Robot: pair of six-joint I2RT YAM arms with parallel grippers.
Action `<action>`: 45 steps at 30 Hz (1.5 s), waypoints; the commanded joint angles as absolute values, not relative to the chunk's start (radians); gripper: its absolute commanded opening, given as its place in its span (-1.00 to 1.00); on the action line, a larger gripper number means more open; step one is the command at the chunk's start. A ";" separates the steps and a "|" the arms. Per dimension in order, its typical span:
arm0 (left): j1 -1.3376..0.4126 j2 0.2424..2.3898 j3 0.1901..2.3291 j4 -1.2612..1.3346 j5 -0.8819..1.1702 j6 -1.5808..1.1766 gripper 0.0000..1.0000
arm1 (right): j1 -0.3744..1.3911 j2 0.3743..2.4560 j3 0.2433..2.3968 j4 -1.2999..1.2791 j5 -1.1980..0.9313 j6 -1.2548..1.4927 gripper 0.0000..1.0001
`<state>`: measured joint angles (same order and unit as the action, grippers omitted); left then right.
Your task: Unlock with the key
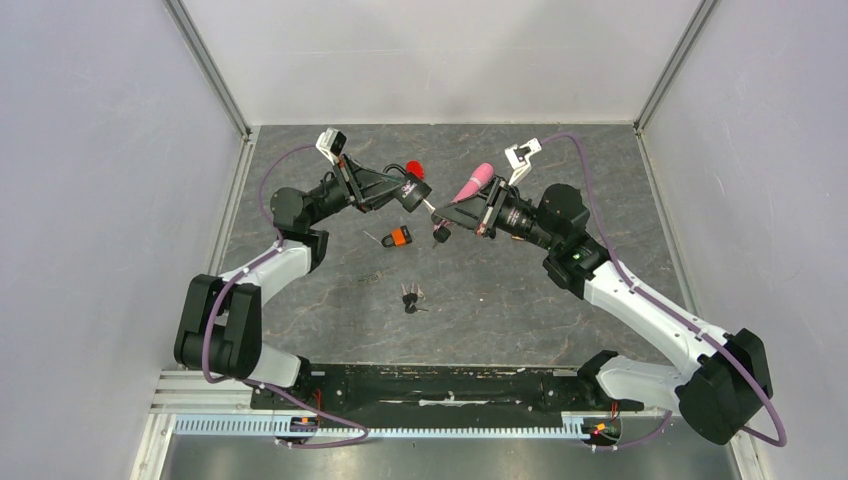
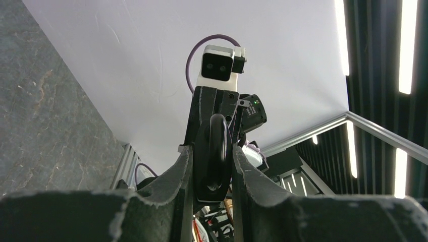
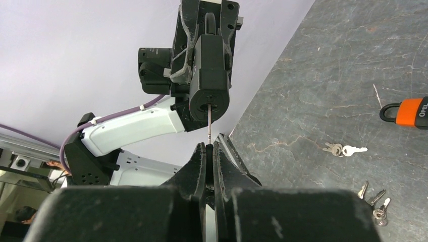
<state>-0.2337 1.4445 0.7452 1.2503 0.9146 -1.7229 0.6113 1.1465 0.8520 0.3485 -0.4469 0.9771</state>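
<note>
My left gripper [image 1: 405,188] is shut on a black padlock [image 3: 210,75] and holds it above the table. In the left wrist view the padlock [image 2: 214,161] sits between the two pads, shackle pointing back toward the camera. My right gripper [image 3: 209,147] is shut on the head of a thin silver key [image 3: 209,123]. The key's blade points straight at the padlock's round bottom face, and its tip sits in the keyhole there. From above, the right gripper [image 1: 440,230] faces the left one, with the key [image 1: 430,206] bridging the short gap.
An orange padlock [image 1: 400,237] lies on the grey table below the grippers, also in the right wrist view [image 3: 411,112]. A bunch of keys [image 1: 411,298] lies nearer the bases. A red object [image 1: 414,168] and a pink object [image 1: 473,183] lie behind the grippers.
</note>
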 commanded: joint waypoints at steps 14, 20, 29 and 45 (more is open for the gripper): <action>-0.398 1.445 0.812 1.413 0.895 -1.728 -0.95 | 0.608 1.186 0.785 0.631 -0.419 1.072 -1.00; -0.402 1.444 0.816 1.383 0.937 -1.722 -0.95 | 0.574 1.205 0.802 0.586 -0.457 1.019 -1.00; -0.316 1.412 0.801 1.270 1.002 -1.639 -0.95 | 0.506 1.138 0.821 0.441 -0.515 0.952 -1.00; -0.265 1.406 0.798 1.269 1.088 -1.625 -0.95 | 0.503 1.109 0.809 0.285 -0.562 0.787 -1.00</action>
<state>-0.2806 1.4536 0.7731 1.1870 1.0554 -1.6569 0.5053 1.1507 0.7769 0.3454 -0.5819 0.8890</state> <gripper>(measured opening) 0.311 0.025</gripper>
